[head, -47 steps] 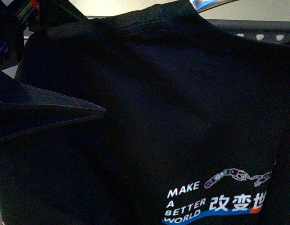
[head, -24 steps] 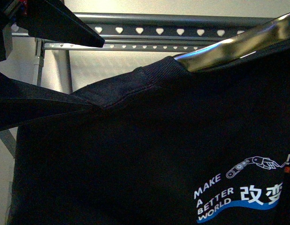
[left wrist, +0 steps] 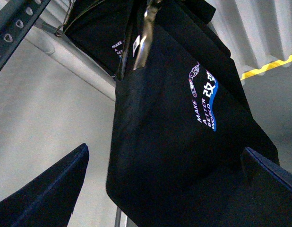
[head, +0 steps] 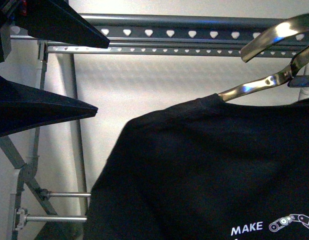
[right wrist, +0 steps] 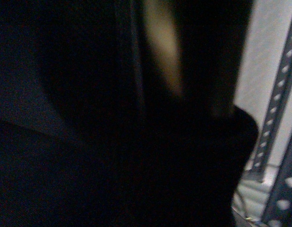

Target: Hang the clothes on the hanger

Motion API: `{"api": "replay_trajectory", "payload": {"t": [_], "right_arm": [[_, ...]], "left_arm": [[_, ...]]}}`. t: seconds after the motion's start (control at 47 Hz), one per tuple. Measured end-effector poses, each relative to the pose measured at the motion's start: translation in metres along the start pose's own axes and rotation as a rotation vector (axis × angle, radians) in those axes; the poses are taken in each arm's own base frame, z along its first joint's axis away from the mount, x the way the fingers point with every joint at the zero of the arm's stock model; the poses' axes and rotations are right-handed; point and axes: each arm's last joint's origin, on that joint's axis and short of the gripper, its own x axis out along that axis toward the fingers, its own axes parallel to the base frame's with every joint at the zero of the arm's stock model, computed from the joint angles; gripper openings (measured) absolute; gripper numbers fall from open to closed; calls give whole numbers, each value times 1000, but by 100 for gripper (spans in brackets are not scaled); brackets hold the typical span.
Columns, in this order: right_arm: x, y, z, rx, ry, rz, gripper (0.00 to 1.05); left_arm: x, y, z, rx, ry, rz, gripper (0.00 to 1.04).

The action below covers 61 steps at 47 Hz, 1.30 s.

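Note:
The black T-shirt (head: 209, 170) hangs at the lower right of the front view, with white "MAKE" lettering at its bottom edge. A shiny chrome wire frame (head: 259, 85) comes out of its collar. A grey rack has its heart-holed top rail (head: 184, 33) above and behind the shirt. My left gripper (head: 103, 75) is open and empty, to the left of the shirt. In the left wrist view the shirt (left wrist: 174, 151) and its chest print (left wrist: 205, 101) hang between the open fingers (left wrist: 47, 189). My right gripper is shut on the shirt; black fabric (right wrist: 113, 142) hides its jaws.
A second black printed shirt (left wrist: 96, 33) hangs behind the first. The rack's upright post (head: 77, 130) and lower cross bars (head: 64, 195) stand at the left. A punched rail (right wrist: 278, 94) shows beside the fabric. A yellow line (left wrist: 269, 66) marks the floor.
The shirt has moved right and down in the front view, uncovering the rack's rail and post. The chrome frame went right with it. The left gripper's fingers stay at the left.

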Motion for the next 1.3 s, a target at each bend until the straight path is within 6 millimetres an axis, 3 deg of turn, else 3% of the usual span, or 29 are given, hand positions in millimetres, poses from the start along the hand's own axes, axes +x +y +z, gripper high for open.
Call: {"api": "replay_trajectory", "payload": {"t": [0.043,0.064,0.128,0.17,0.255,0.34,0.489,0.745,0.957,1.298], "right_arm": [[8,4,-9,71,29,24,8],[12,6,-13,115,50,35,8],[19,9,-20,203,89,51,8],[21,10,-21,255,103,63,8],[22,14,-21,460,131,110,8],[22,16,-14,614,130,135,8],[19,5,8,900,28,232,8],[13,-24,25,1373,-37,290,8],[29,-46,31,1533,-53,281,8],[51,-69,39,1551,-70,235,4]], "left_arm": [[3,-1,2,2,140,107,98],[2,-2,0,-24,266,259,98],[-6,-2,0,-176,383,592,98],[-14,2,2,-268,394,778,98],[-54,16,17,-570,274,1365,98],[-76,12,25,-761,172,1615,98],[-74,-1,28,-924,60,1576,98],[-52,-12,48,-954,-151,1347,98],[-45,-13,41,-999,-133,1324,98],[-36,-17,36,-1004,-148,1250,98]]}}
